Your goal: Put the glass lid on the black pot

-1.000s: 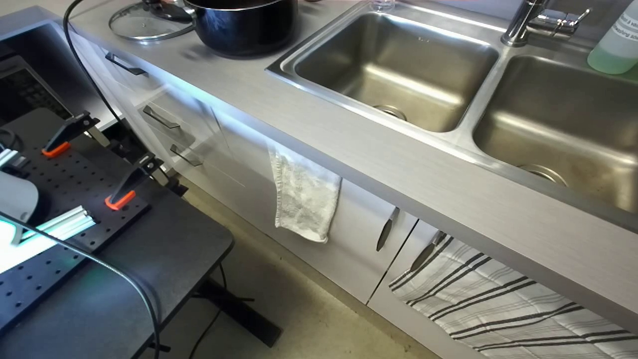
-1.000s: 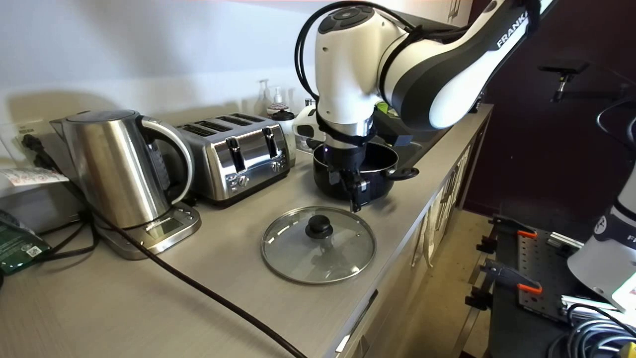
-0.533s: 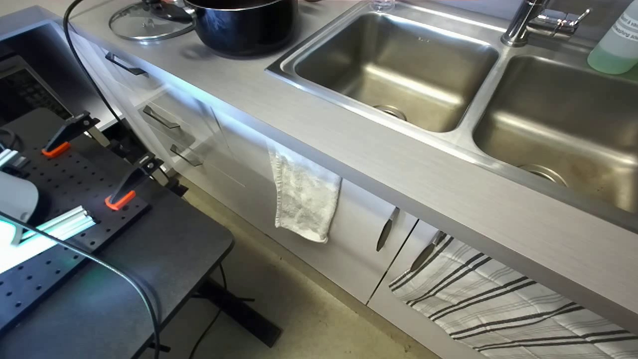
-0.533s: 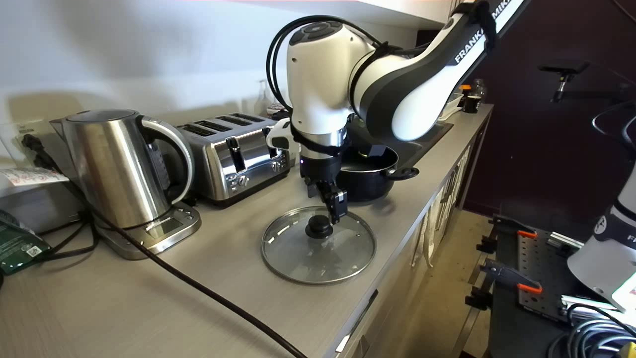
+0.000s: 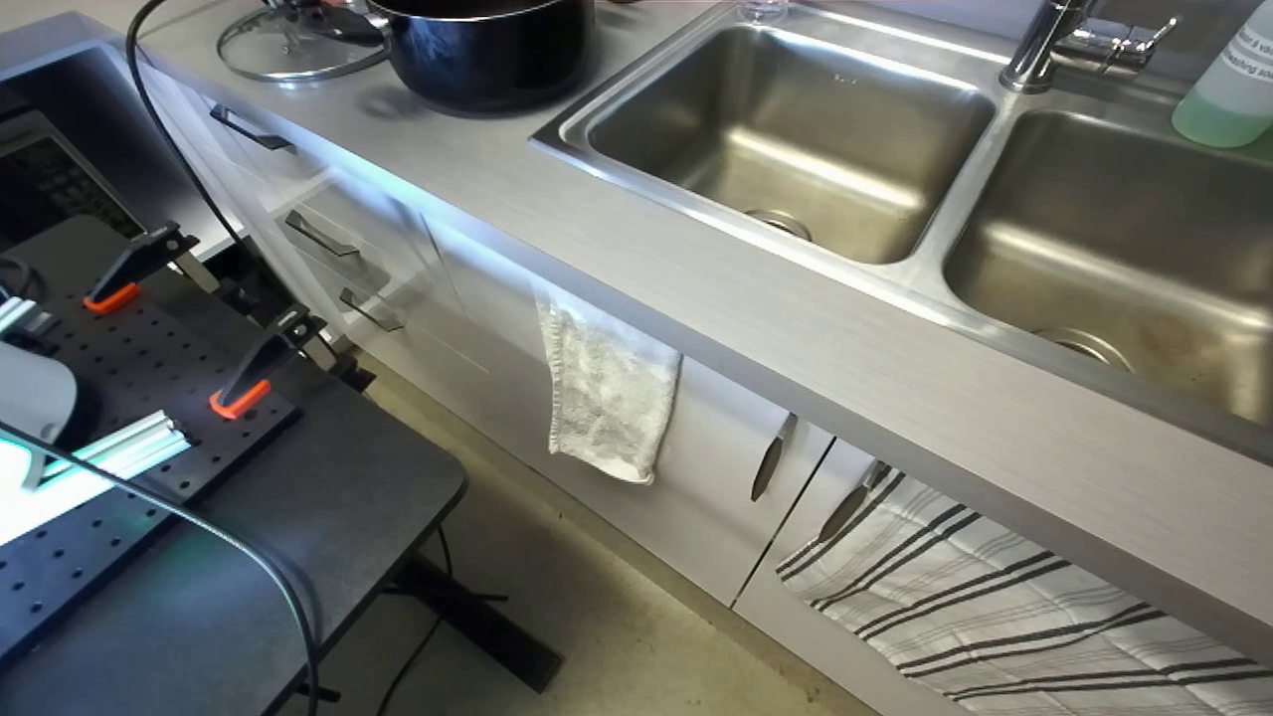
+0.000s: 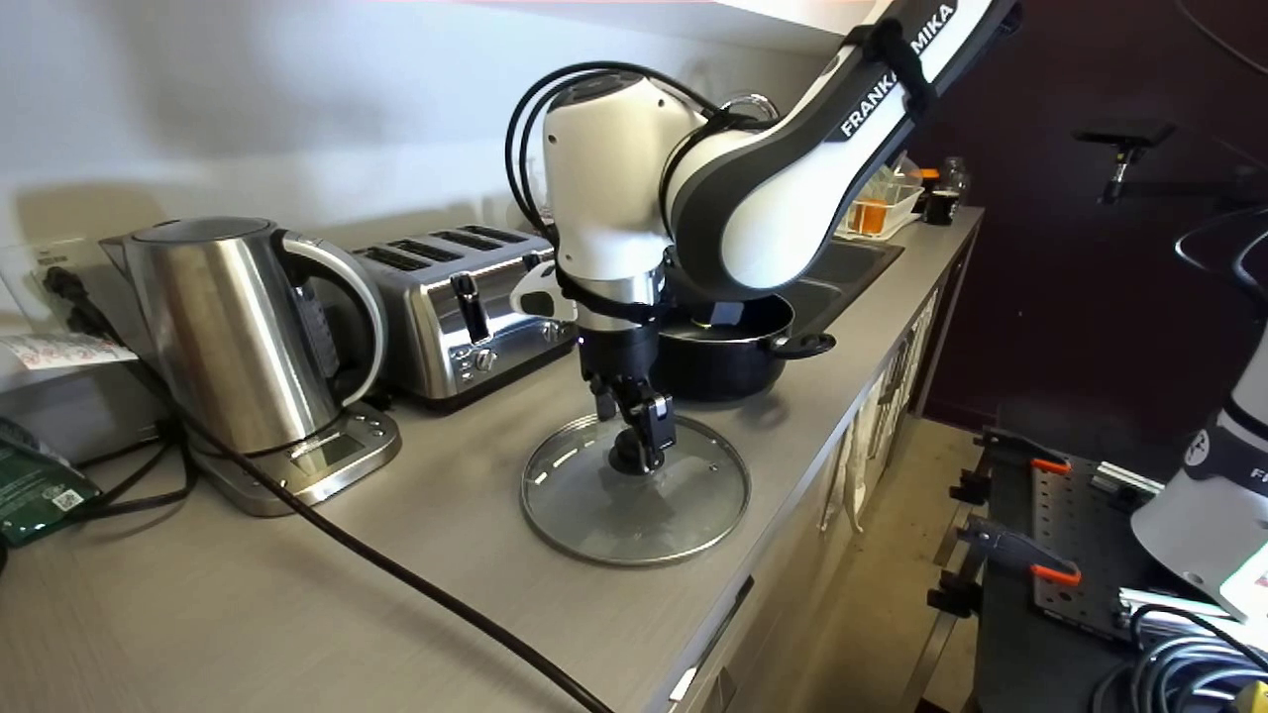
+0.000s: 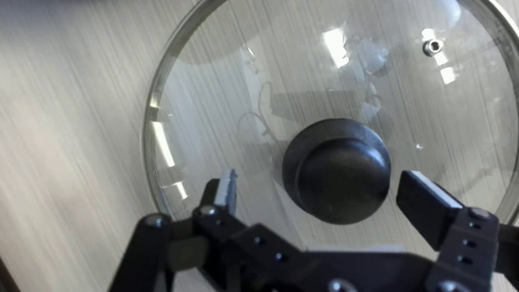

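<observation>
The glass lid (image 6: 604,520) lies flat on the counter, knob up, in front of the black pot (image 6: 718,371) in an exterior view. The lid (image 5: 298,62) and pot (image 5: 497,60) also show side by side at the top of an exterior view. My gripper (image 6: 631,426) points down over the lid's black knob. In the wrist view the gripper (image 7: 318,182) is open, with the knob (image 7: 344,178) between its fingers, nearer the right finger. Neither finger visibly touches the knob. The lid's clear glass (image 7: 219,101) fills much of that view. The arm hides part of the pot.
A steel kettle (image 6: 223,347) and a toaster (image 6: 495,317) stand along the wall. A dark cable (image 6: 396,569) crosses the counter. The steel sink (image 5: 567,139) lies beyond the pot. The counter's front edge (image 6: 753,564) runs beside the lid.
My gripper has moved from beside the pot, left and down in an exterior view, to the lid's knob. The lid and pot have not moved.
</observation>
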Available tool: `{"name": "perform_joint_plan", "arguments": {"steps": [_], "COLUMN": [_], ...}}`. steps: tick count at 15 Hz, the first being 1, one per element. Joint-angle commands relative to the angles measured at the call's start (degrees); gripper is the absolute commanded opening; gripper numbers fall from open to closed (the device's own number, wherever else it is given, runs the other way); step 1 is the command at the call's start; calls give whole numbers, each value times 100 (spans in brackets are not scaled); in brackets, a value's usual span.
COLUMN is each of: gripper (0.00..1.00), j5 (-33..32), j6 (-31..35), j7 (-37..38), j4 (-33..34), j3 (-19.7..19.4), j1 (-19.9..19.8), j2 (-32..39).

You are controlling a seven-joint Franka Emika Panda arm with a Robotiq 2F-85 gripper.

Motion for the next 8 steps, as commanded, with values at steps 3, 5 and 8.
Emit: {"name": "perform_joint_plan", "arguments": {"steps": [3,5,8], "gripper": [74,60,37], "j5": [324,362,425], "j6": [-174,-167,-168], "j7": [-392,-407,-454], "j4": [329,329,316], "j3": [86,89,111], "j1": [-92,-97,-101], "j2": [155,137,100]}}
